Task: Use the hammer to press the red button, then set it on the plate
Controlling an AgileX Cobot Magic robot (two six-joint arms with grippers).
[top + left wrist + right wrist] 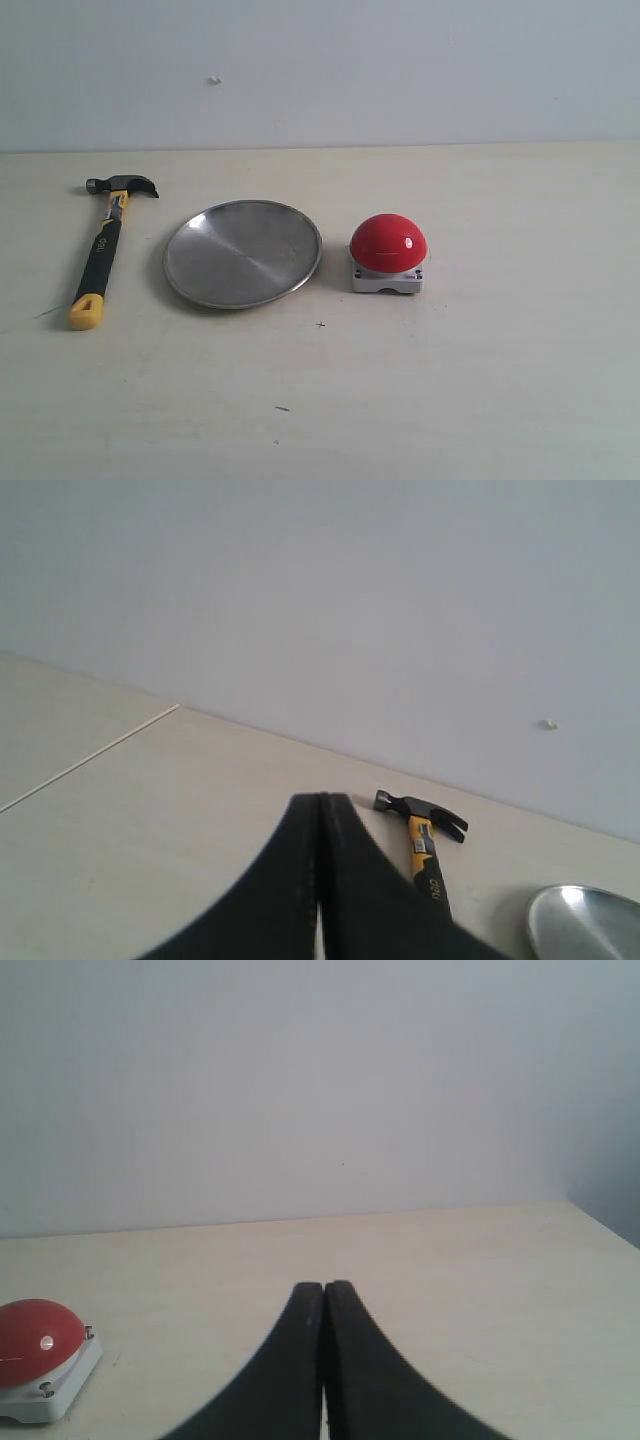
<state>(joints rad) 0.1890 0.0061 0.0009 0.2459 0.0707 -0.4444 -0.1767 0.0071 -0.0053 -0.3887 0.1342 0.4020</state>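
Exterior view showed the hammer (105, 250) lying flat at the left of the pale matte table (480, 380), with a dark metal head and a black grip with yellow ends. Near it on the right sat the round, shiny brushed-metal plate (242, 253), then the glossy red button (388, 243), a dome on a squat grey square base. On the wrist views, the left gripper (321, 800) and right gripper (324, 1286) had their curved black fingers pressed together, holding nothing.

The plate (243, 252) looked like brushed metal, shiny. The red button (388, 243) had a glossy plastic dome on a matt grey base. The hammer (104, 250) had a dark metal head. The table (480, 380) was pale, matt. My left gripper (320, 802) and right gripper (324, 1288) were smooth matt black.
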